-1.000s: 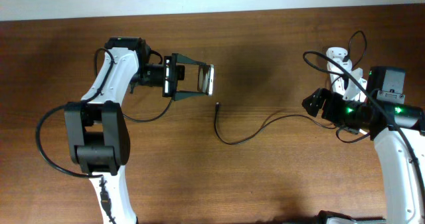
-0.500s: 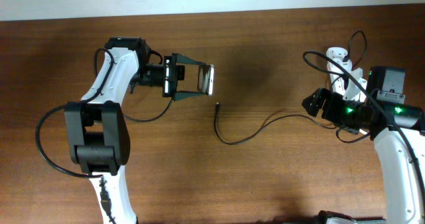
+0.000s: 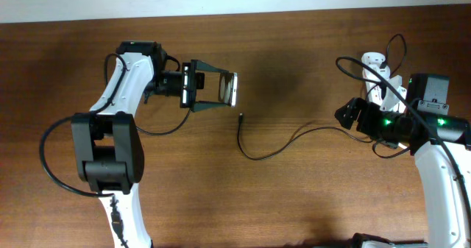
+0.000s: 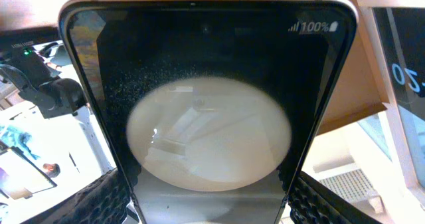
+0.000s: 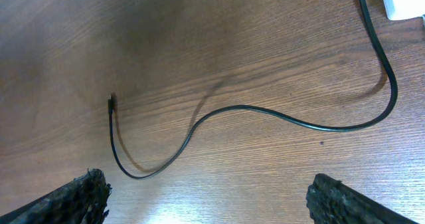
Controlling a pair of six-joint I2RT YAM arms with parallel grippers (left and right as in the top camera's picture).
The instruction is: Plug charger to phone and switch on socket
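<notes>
My left gripper [image 3: 235, 88] is shut on the phone [image 3: 219, 88] and holds it above the table at the upper middle. In the left wrist view the phone's glossy black screen [image 4: 209, 111] fills the frame between my fingers [image 4: 209, 211], with a pale round reflection and "100%" at its far end. The charger cable [image 3: 274, 151] lies curved on the table, its plug tip [image 3: 241, 117] just below the phone. My right gripper [image 3: 346, 115] is open and empty at the cable's right part. The right wrist view shows the cable [image 5: 265, 111], the plug tip [image 5: 111, 103] and the open fingers [image 5: 212, 204]. The white socket [image 3: 374, 70] is partly hidden behind the right arm.
A white adapter corner [image 5: 405, 1] shows at the top right of the right wrist view. Robot cables loop over the socket area [image 3: 394, 49]. The table's far edge [image 3: 294, 14] meets a pale wall.
</notes>
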